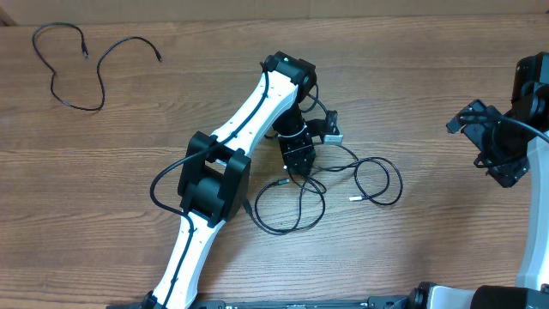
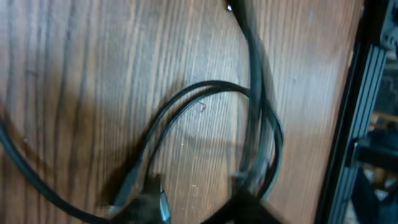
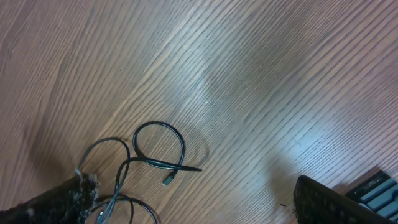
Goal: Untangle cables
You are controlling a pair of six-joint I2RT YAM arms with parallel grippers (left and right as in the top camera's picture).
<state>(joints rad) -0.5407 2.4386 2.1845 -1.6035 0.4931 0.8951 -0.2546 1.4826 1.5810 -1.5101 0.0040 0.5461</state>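
Reaching down into the tangled cables (image 1: 400, 184) on the tabletop (image 1: 103, 189), the left end effector (image 1: 298, 161) sits over their loops; it is not clenched but partly open. 1 separate cable (image 1: 87, 108) lies well left of the tangle. Well right of the tangle, the right end effector (image 1: 500, 153) hangs released, holding nothing

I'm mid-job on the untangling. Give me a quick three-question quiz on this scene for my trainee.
1. True or false: the right gripper holds a cable.
2. In the overhead view, the lone cable lies: A) top left, B) bottom right, C) under the right arm.
3. Which gripper is down at the tangled cables?
Key: 1 false, it is open and apart from every cable; 2 A; 3 the left gripper.
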